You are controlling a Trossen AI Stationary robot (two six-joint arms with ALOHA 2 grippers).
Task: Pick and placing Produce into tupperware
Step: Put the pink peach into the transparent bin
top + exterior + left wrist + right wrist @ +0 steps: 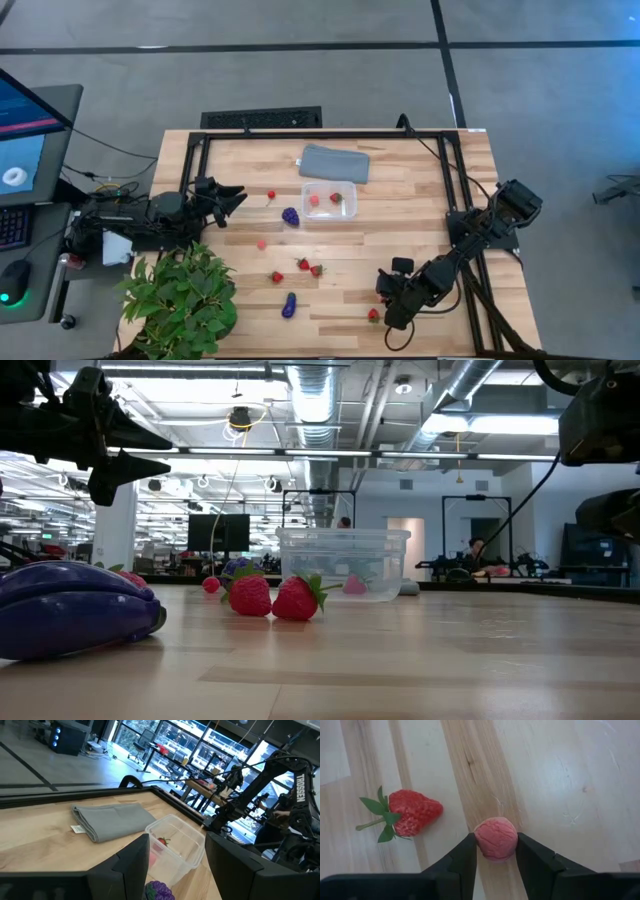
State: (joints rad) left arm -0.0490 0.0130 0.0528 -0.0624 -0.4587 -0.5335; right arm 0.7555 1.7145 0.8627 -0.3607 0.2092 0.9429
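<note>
I am pinching a small round pink toy fruit (495, 838) with the right end effector (496, 851), low on the pale wooden worktop (420, 215) near its front right corner, beside a red strawberry (413, 812). It looks light, stiff and rather slick, so gripping across its middle seems safest. The clear plastic tupperware box (329, 201) sits well apart. The left end effector (228, 200) is hovering, spread.
</note>
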